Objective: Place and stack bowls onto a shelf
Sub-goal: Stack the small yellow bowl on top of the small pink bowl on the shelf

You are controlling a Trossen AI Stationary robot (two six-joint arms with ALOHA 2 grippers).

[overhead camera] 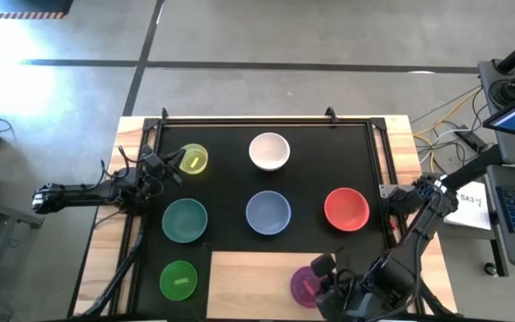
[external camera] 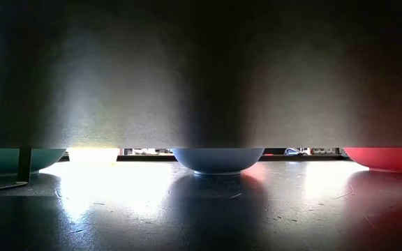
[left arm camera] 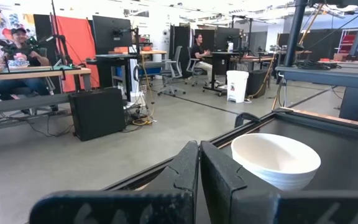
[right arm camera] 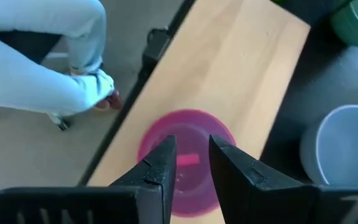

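Presently poised with the right end effector (overhead camera: 322,266) directly above the magenta bowl (overhead camera: 306,284), at the near edge of the surface (overhead camera: 401,134), looking straight down into it. Holding a moderate gap between the fingers (right arm camera: 160,165), enough to straddle a rim, yet gripping nothing. Finding that bowl resting flat on the shelf (overhead camera: 249,273), toward its right end, probably so as to leave room alongside for the larger ones. Judging the placing of this one done or nearly so, with no stack yet made.

Reaching with the left end effector (overhead camera: 161,166) to the yellow bowl (overhead camera: 193,159) at the far left of the black mat (overhead camera: 231,179), right at its edge. Showing fingers (left arm camera: 182,171) drawn almost together to a thin slit in the left wrist view; cannot tell whether a rim sits pinched there. Facing the white bowl (left arm camera: 277,160) beyond.

Counting five more off the shelf: white, teal bowl (overhead camera: 184,219), pale blue bowl (overhead camera: 268,212) and red bowl (overhead camera: 346,208), spread well apart on the mat, presumably to give each a clear approach, plus the bright green bowl (overhead camera: 179,280) on the mat just left of the shelf. Seeing no cyan bowl anywhere. Expecting larger bowls to go down first as bases and smaller ones to nest inside, given a shelf with room for only a few side by side
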